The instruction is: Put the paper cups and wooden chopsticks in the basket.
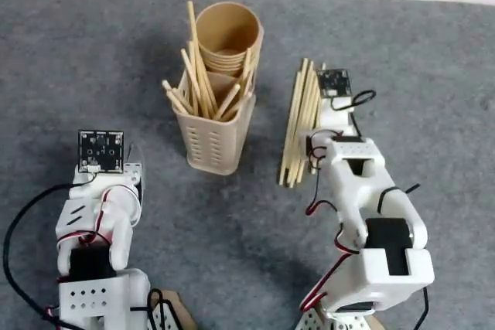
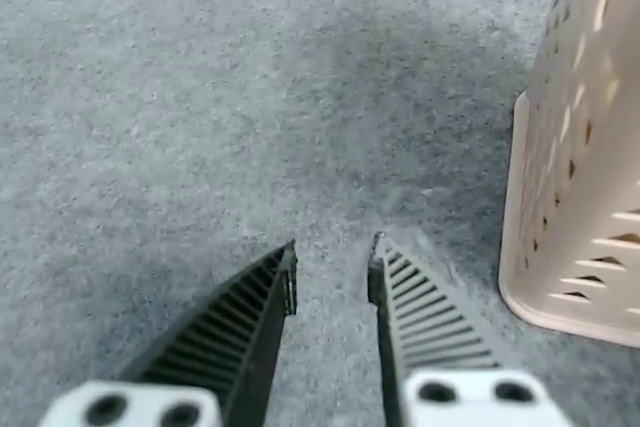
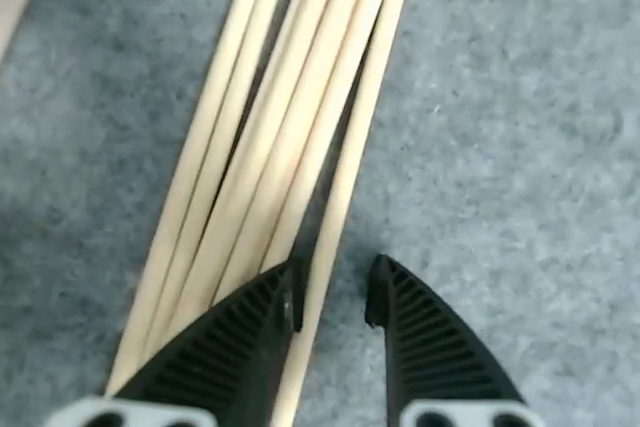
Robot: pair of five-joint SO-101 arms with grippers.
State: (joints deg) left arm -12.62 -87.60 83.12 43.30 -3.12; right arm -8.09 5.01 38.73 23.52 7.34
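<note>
A beige slotted basket (image 1: 210,143) stands on the grey carpet and holds stacked paper cups (image 1: 227,35) and several wooden chopsticks (image 1: 195,86). A loose bundle of chopsticks (image 1: 300,123) lies on the carpet to the basket's right. My right gripper (image 3: 332,289) is low over that bundle (image 3: 290,137) and open, with the outermost stick running between its fingertips. My left gripper (image 2: 332,259) is open over bare carpet, holding nothing, and the basket's wall (image 2: 585,197) stands close beside it.
The right arm's white body (image 1: 371,214) stretches from the near edge to the loose sticks. The left arm (image 1: 97,214) sits at the near left. Grey carpet (image 1: 93,59) covers the whole surface, with a pale strip along the far edge.
</note>
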